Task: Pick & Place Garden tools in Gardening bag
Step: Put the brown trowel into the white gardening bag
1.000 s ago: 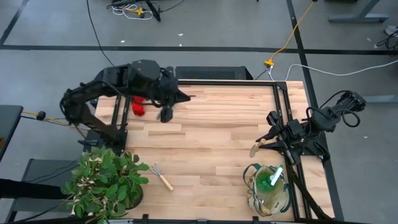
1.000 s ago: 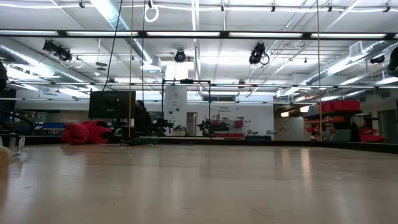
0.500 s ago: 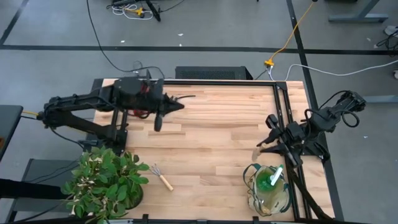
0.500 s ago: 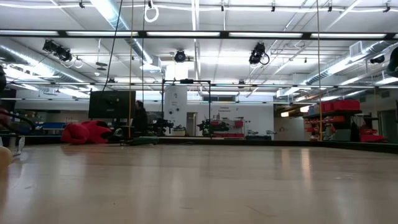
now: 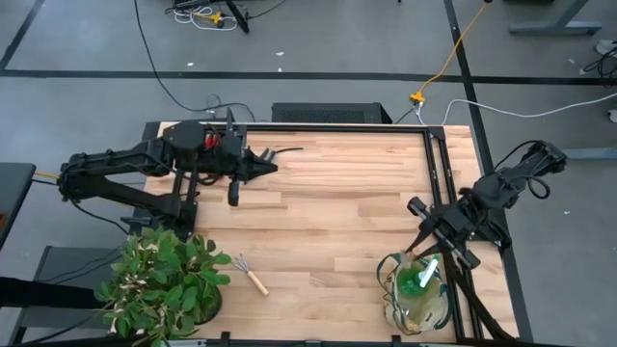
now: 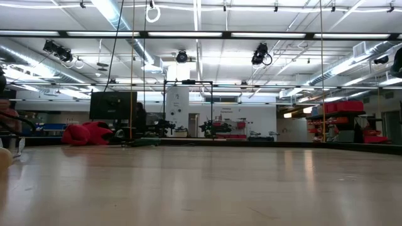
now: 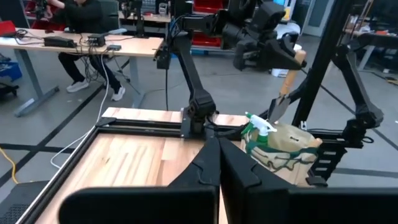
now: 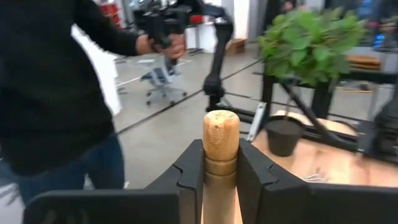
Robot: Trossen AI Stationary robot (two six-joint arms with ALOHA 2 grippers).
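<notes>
while the right pincer (image 8: 221, 163) clamps a wooden handle (image 8: 220, 162), its blade stays hidden.

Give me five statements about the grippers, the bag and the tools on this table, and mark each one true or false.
1. The right gripper is shut on a wooden handle. True.
2. The bag is empty. False: a green-and-white item stands in it.
3. The left gripper is open. False: its fingers are pressed together, holding nothing.
4. A small rake lies on the table next to the plant. True.
5. The right gripper hangs over the table's far left corner. False: it is just above the bag, near the right edge; the left gripper is the one at the far left.
</notes>
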